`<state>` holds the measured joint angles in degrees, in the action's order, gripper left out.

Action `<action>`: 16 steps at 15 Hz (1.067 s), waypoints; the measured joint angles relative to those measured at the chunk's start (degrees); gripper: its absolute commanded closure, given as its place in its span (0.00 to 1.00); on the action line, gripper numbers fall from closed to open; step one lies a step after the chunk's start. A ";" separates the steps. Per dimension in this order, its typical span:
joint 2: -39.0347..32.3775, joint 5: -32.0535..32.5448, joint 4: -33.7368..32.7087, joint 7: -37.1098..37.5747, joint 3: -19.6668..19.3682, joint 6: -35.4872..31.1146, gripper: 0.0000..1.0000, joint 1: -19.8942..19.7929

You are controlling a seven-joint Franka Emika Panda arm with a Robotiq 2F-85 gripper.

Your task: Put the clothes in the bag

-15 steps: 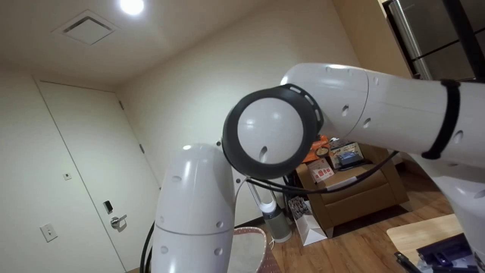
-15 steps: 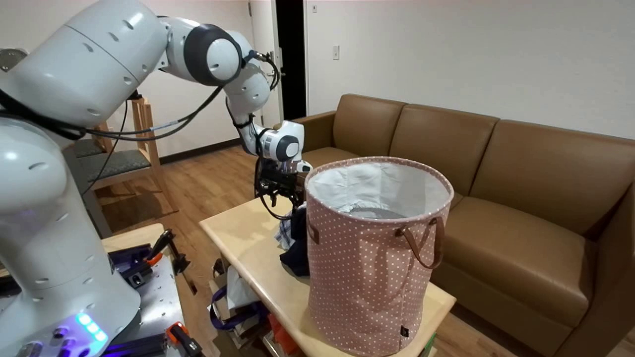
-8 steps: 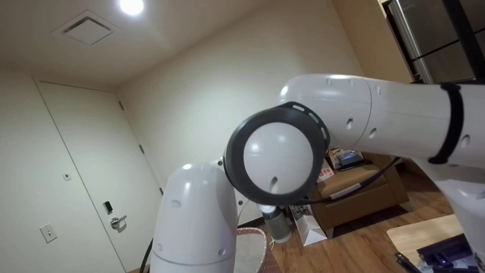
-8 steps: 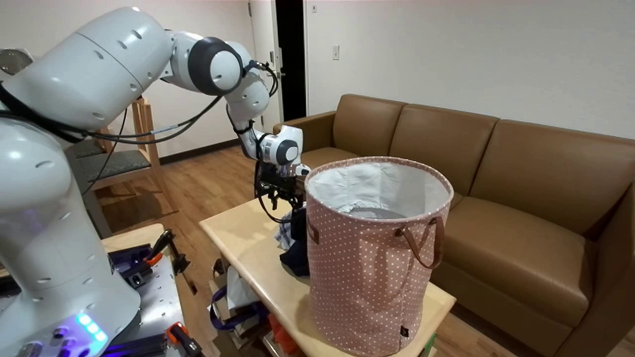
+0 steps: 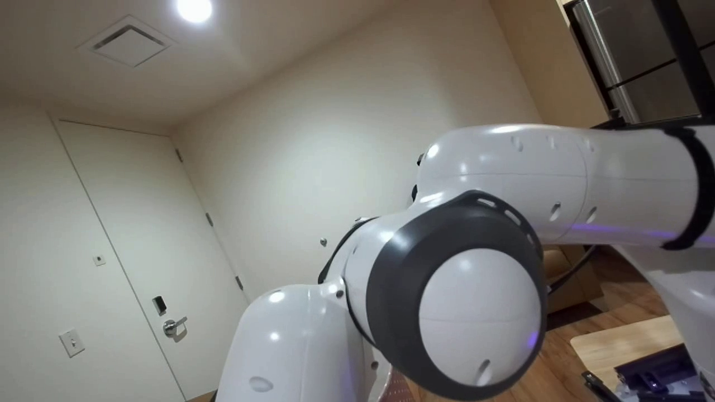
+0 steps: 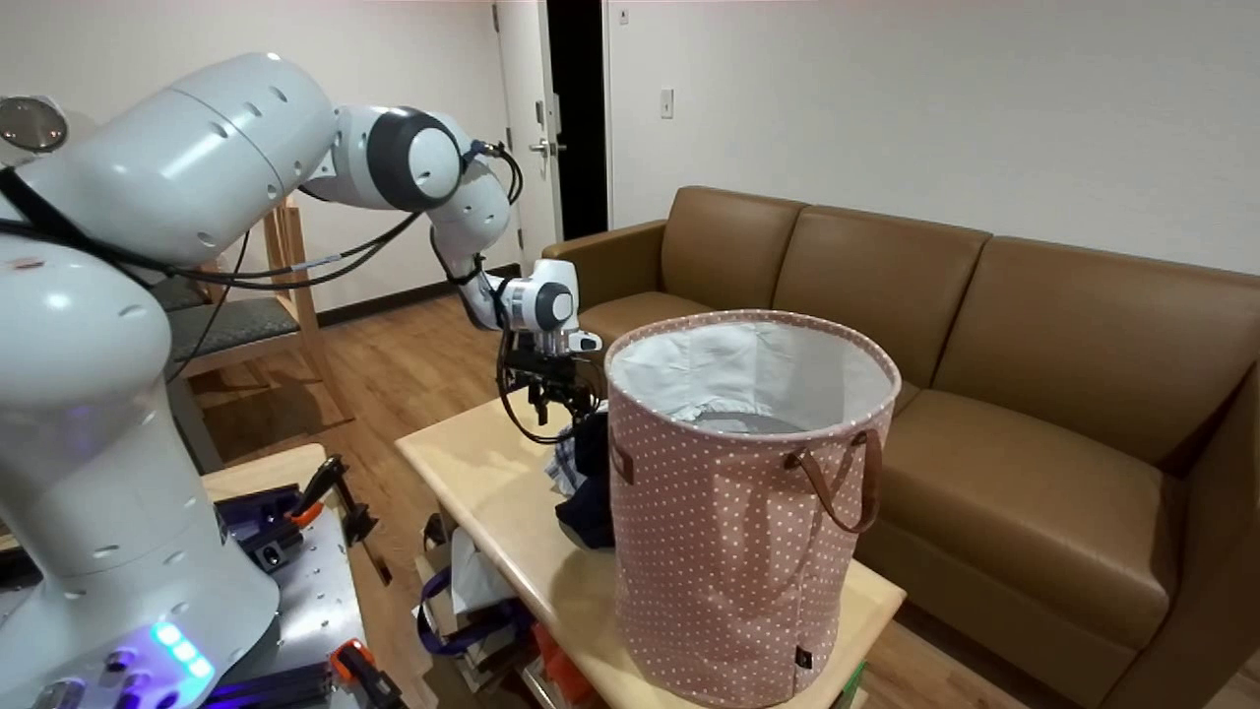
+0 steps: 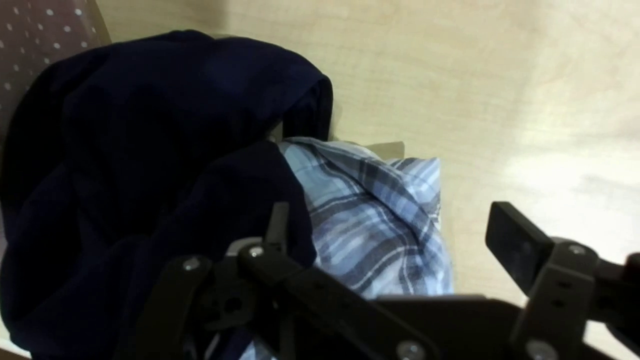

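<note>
A dark navy garment [image 7: 150, 125] and a blue-and-white plaid cloth [image 7: 370, 220] lie bunched together in the wrist view. In an exterior view the navy garment [image 6: 588, 507] and plaid cloth [image 6: 564, 467] sit on the table, partly hidden behind the bag. The pink dotted bag [image 6: 728, 551] stands upright with its mouth open; its wall also shows in the wrist view [image 7: 45, 45]. Something grey shows inside it. My gripper [image 7: 395, 227] is open above the clothes. One finger is over the navy garment, the other over bare table, with the plaid between them.
The wooden table [image 6: 482, 463] carries the bag and clothes. A brown sofa [image 6: 1034, 473] stands behind it. Boxes and a bag with a purple strap [image 6: 463, 611] are under the table. Cables [image 6: 512, 394] hang beside my gripper.
The arm's upper links have come down. In an exterior view, my gripper has moved a little left and slightly lower, away from the bag. The bag and clothes look unmoved.
</note>
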<state>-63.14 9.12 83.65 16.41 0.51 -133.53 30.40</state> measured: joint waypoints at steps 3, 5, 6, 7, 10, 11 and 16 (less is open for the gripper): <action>-0.01 0.02 0.15 0.60 -0.24 -1.61 0.00 -0.27; -0.24 0.43 0.98 3.73 -1.36 -8.54 0.00 0.81; -0.76 0.47 1.20 5.85 -2.33 -12.17 0.00 1.74; -1.64 0.48 1.21 8.06 -3.70 -15.66 0.00 3.00; -5.86 0.18 0.04 15.74 -9.37 -22.34 0.00 7.62; -7.65 -0.15 -1.00 17.64 -10.85 -22.42 0.00 8.66; -17.68 -2.53 -9.77 22.79 -13.47 -14.42 0.33 8.01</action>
<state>-80.82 6.59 73.88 39.20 -12.96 -147.95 38.41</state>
